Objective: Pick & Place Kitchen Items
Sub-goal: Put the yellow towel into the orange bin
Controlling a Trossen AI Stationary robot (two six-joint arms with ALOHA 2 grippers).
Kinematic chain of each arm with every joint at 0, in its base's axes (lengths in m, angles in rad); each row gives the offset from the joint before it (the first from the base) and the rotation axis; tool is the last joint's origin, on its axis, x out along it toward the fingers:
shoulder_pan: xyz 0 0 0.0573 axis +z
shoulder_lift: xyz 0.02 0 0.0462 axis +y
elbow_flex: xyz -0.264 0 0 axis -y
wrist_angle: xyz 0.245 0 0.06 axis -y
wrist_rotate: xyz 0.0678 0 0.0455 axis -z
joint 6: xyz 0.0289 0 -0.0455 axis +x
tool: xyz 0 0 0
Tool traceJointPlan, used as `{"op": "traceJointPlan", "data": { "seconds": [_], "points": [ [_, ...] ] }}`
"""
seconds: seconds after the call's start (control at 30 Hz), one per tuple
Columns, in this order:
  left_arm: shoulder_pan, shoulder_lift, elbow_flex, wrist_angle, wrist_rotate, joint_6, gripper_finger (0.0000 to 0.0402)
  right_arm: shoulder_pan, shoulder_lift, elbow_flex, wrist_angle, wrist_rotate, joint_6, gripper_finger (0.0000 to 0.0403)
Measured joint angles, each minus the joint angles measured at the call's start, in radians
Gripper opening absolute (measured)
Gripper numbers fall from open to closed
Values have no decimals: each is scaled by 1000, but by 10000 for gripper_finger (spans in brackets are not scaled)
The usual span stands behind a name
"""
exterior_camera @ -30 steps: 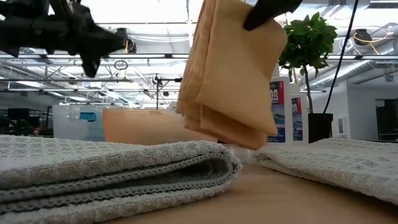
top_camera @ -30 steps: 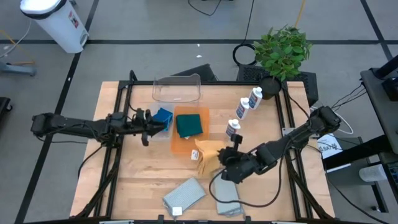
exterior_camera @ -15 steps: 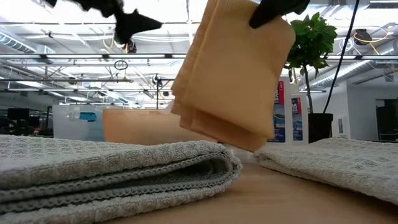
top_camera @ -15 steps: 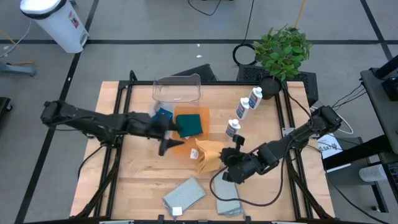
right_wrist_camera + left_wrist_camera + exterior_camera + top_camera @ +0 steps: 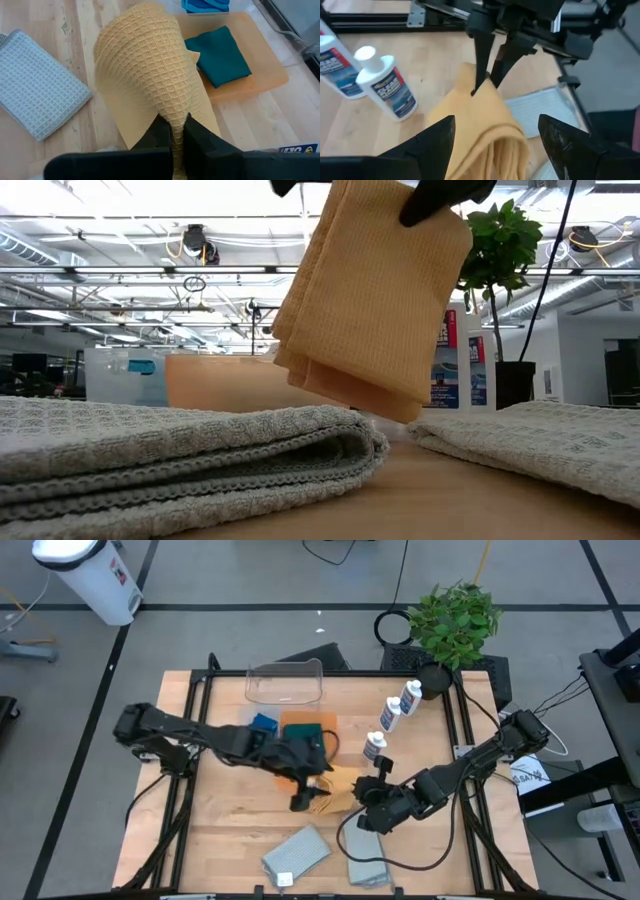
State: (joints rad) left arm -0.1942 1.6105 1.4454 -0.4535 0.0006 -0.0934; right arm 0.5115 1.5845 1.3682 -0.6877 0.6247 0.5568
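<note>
My right gripper (image 5: 362, 789) is shut on a folded orange cloth (image 5: 336, 790), which hangs above the table's middle in the low view (image 5: 372, 290). My left gripper (image 5: 303, 798) stands open at the cloth's left side. In the left wrist view its fingers (image 5: 436, 145) flank the cloth's lower part (image 5: 490, 135); whether they touch it I cannot tell. A dark green pad (image 5: 220, 57) lies on an orange board (image 5: 260, 75), with a blue sponge (image 5: 263, 724) beside it. Three white bottles (image 5: 389, 715) stand at the far right. My right gripper pinches the cloth's upper end (image 5: 481, 86) between its two fingers (image 5: 162, 132), over several folded layers. The fingers slant down from the table's right. The cloth hangs below them, spread into a cone, its lower edge (image 5: 345, 385) clear of the table.
Two grey folded cloths (image 5: 296, 852) (image 5: 367, 862) lie near the front edge. A clear tub (image 5: 285, 682) sits at the far edge and a potted plant (image 5: 455, 620) at the far right corner. Bare wood shows at the table's near left (image 5: 215, 830).
My left arm has swept from beside the blue sponge at the far left toward the table's middle and near side, rising and tipping downward, and has arrived at the hanging orange cloth. The right gripper has kept still with the cloth hanging.
</note>
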Motion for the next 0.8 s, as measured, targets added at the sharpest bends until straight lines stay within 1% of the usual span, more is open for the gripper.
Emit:
{"op": "traceJointPlan", "data": {
  "seconds": [0.17,0.27,0.57,0.7,0.8],
  "points": [
    [-2,113,120,-71,-10,59,287,0,0,0,-2,0,0,0],
    [-3,152,157,-77,-10,63,285,0,0,0,-5,0,0,0],
    [-2,231,161,-68,-32,91,285,0,0,0,-9,2,0,0],
    [1,244,161,-67,-104,92,285,0,0,0,-12,2,0,0],
    [15,245,160,-63,-116,72,285,-2,0,0,-13,2,0,0]
  ]
}}
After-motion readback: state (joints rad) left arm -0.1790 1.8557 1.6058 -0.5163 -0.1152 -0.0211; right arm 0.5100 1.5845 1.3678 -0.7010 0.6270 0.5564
